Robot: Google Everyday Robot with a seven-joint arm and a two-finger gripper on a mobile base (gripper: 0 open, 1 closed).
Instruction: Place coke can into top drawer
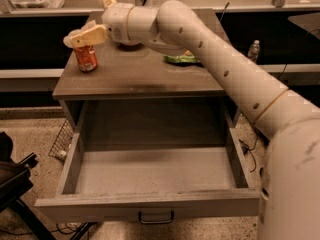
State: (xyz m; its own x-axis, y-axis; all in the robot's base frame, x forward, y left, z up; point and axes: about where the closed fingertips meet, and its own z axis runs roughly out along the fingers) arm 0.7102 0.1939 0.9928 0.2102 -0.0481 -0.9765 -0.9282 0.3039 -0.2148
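Note:
The coke can (86, 59) stands upright at the far left of the cabinet top (140, 76). My gripper (82, 37) is at the can's top, reaching in from the right. Its fingers are open and cover the can's lid. The arm (210, 44) stretches from the lower right across the cabinet. The top drawer (150, 204) is pulled fully out below the cabinet top. Its inside shows bare and grey, and its dark handle (156, 217) sits on the front panel.
A green snack bag (181, 59) lies on the cabinet top behind the arm. A water bottle (254, 50) stands behind the cabinet top at the right. A wire basket (62, 140) sits left of the cabinet. Black chair legs (15, 181) are at the lower left.

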